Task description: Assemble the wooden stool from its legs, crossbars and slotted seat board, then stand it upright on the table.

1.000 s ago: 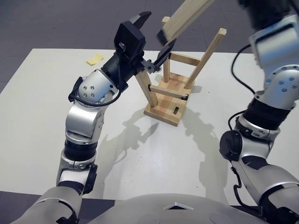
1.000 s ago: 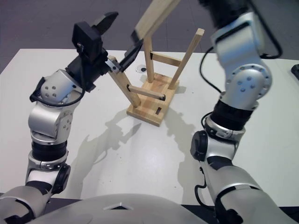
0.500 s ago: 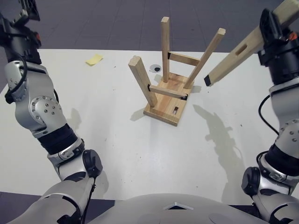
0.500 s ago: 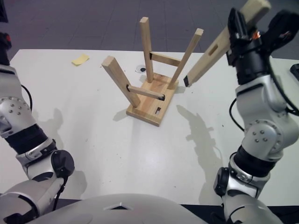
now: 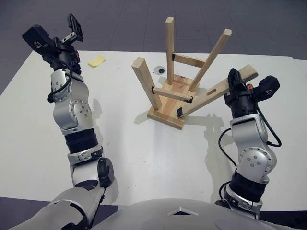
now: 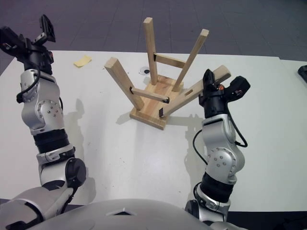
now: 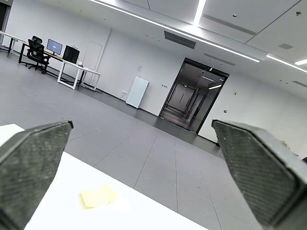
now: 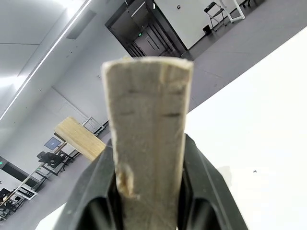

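Observation:
The stool stands upside down mid-table, its slotted seat board (image 5: 165, 114) flat on the top. Three legs point up from it: a near one (image 5: 146, 84), a far one (image 5: 169, 45) and a slanted one (image 5: 212, 55); one crossbar joins the far and slanted legs, and the near leg's crossbar has a free end. My right gripper (image 5: 238, 82) is shut on the fourth leg (image 5: 211, 92), which slopes down to the left; its dark-tipped end (image 5: 180, 112) rests at the board's near right corner. The leg's cut end (image 8: 148, 139) sits between the fingers. My left gripper (image 5: 72, 29) is open, raised over the table's far left, well away from the stool.
A yellow note (image 5: 97, 60) lies at the far left of the white table (image 5: 144, 163), just beside my left gripper. A small dark round mark (image 5: 161, 70) sits behind the stool. The table's far edge (image 5: 268, 55) meets grey floor.
My right arm has swung the held leg down from high on the right until its tip meets the seat board. My left arm has left the stool and now stays raised at the far left.

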Controlling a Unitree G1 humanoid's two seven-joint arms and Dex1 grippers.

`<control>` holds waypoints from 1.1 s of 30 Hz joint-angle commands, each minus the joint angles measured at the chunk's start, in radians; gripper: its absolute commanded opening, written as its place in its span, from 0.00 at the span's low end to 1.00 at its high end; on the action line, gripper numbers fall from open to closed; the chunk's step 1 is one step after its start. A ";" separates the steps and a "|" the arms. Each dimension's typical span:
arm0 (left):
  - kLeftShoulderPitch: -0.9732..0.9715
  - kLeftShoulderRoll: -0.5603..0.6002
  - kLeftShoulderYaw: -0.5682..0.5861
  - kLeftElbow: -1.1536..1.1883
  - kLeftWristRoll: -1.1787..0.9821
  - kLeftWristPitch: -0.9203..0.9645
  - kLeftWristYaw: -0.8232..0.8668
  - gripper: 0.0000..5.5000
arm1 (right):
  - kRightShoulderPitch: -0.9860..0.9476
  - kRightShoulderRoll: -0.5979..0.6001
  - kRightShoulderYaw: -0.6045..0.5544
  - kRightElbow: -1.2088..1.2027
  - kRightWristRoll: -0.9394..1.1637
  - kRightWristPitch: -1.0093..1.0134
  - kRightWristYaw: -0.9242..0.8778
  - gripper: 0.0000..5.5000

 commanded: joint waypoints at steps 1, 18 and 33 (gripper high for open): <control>-0.022 0.001 -0.008 0.012 0.005 -0.005 0.012 0.98 | 0.033 0.011 -0.002 0.058 -0.084 -0.042 -0.028 0.18; 0.028 -0.122 -0.116 -0.139 -0.004 0.084 0.088 0.98 | 0.013 -0.166 0.029 0.139 -0.312 -0.080 0.013 0.18; 0.087 -0.198 -0.171 -0.238 -0.008 0.174 0.105 0.98 | 0.304 -0.187 0.140 0.355 -0.461 -0.254 0.223 0.18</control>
